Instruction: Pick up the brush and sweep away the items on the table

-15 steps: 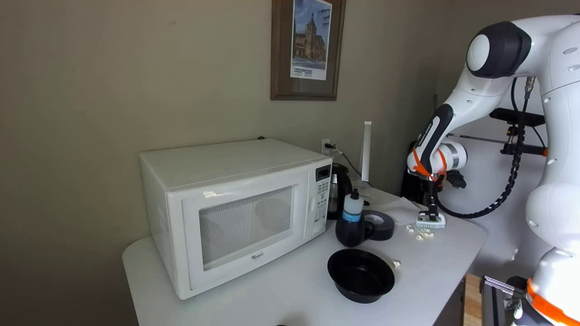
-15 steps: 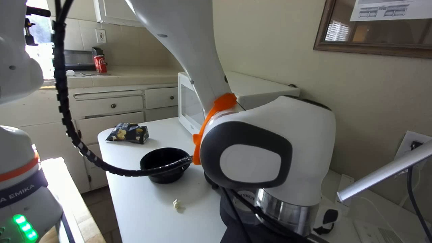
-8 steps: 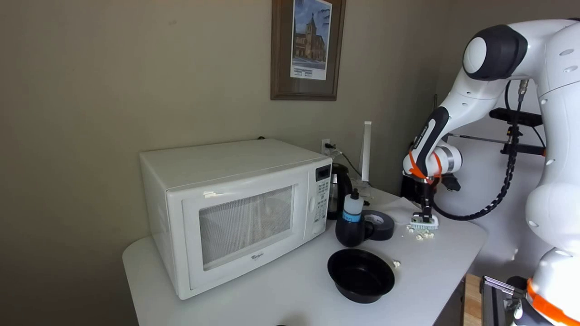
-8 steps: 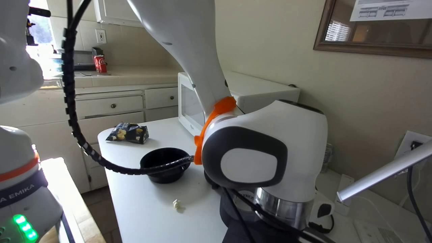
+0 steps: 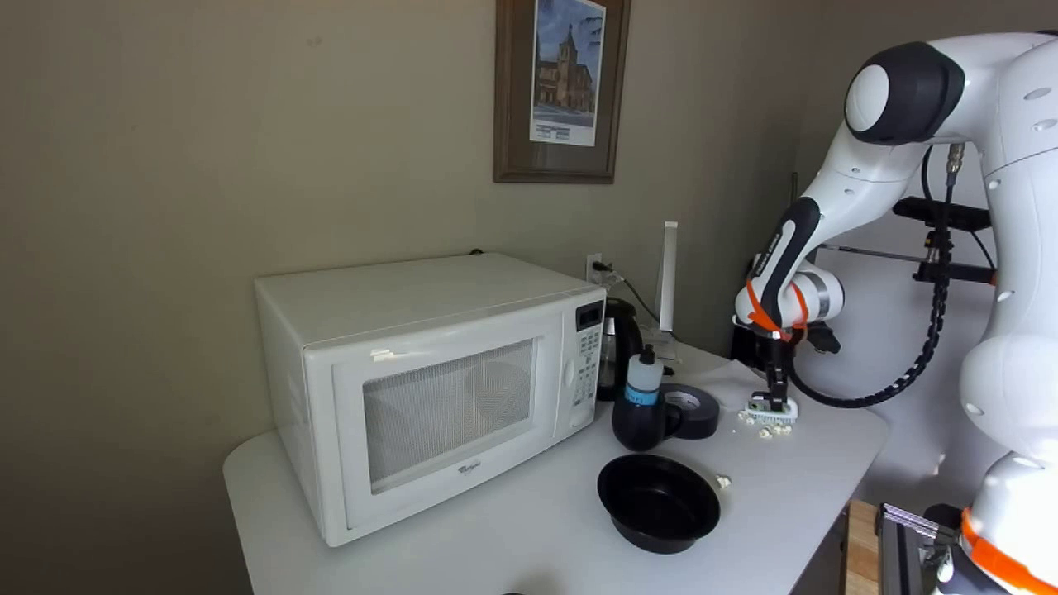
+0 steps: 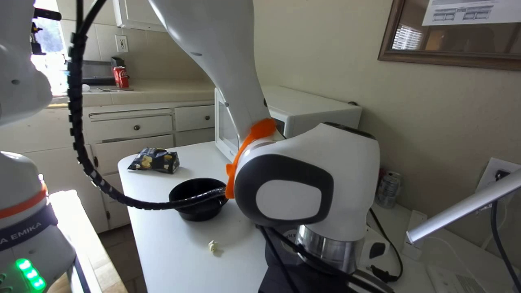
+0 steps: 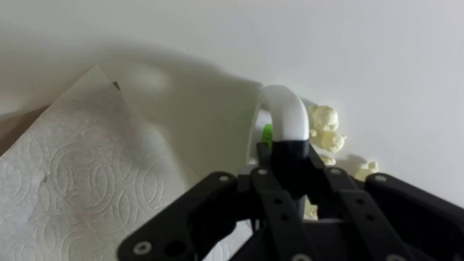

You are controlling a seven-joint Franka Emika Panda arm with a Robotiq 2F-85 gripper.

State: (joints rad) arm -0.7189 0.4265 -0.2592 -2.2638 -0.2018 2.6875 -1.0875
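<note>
The white brush (image 5: 772, 411) with a green patch is held low at the table's far right end in an exterior view. My gripper (image 5: 775, 399) is shut on its handle. In the wrist view the gripper (image 7: 290, 156) clamps the dark part of the handle, and the brush's white curved end (image 7: 290, 112) sticks out ahead. Several pale popcorn scraps (image 7: 324, 117) lie close along the brush's right side; they also show in an exterior view (image 5: 766, 432). One lone scrap (image 5: 723, 481) lies near the black bowl. In an exterior view the arm hides gripper and brush. Bristle contact with the table (image 5: 512, 537) is unclear.
A black bowl (image 5: 661, 543), a dark mug (image 5: 635, 428), a tape roll (image 5: 704, 415) and a white microwave (image 5: 446, 388) stand on the table. A paper towel (image 7: 90, 174) lies left of the brush. A snack bag (image 6: 154, 160) lies at the table's end.
The gripper and brush have moved left in an exterior view, then slightly lower, close behind the popcorn cluster. The scraps look about where they were.
</note>
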